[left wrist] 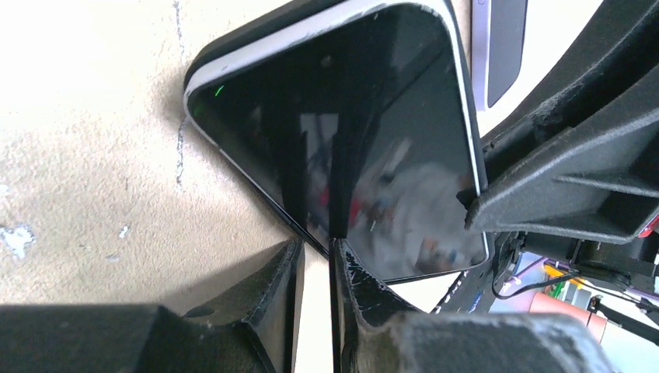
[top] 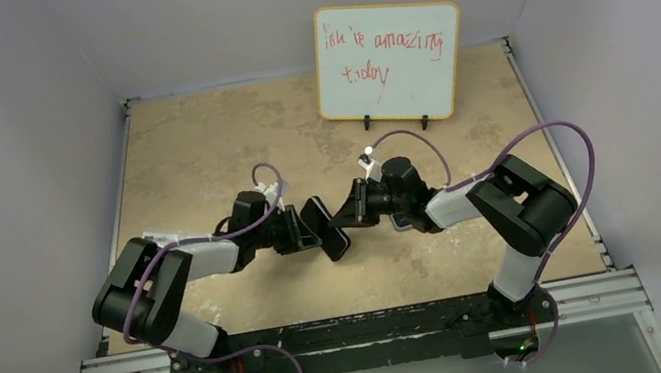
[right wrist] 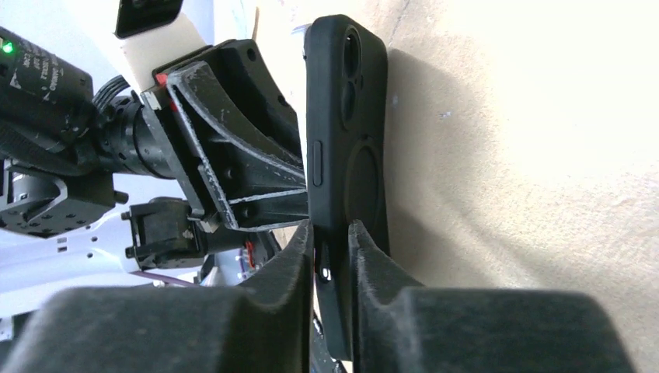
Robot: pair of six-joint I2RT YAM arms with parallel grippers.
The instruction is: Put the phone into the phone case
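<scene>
The phone (left wrist: 373,132), with a glossy dark screen and a light edge, sits in the matte black phone case (right wrist: 350,116). The case rim shows round the phone's upper corner in the left wrist view (left wrist: 233,47). The two are held on edge above the table (top: 198,148), between the arms, and show as one black slab (top: 325,228) in the top view. My left gripper (left wrist: 317,245) is at the phone's lower edge, one finger on the screen. My right gripper (right wrist: 332,233) is shut on the case's long side, camera cutout away from it. Both grippers (top: 308,228) (top: 356,211) meet mid-table.
A second light-edged phone (left wrist: 501,47) lies flat on the table just beyond the held one, under the right wrist (top: 400,222). A small whiteboard (top: 389,60) with red writing stands at the back. White walls enclose the table on three sides.
</scene>
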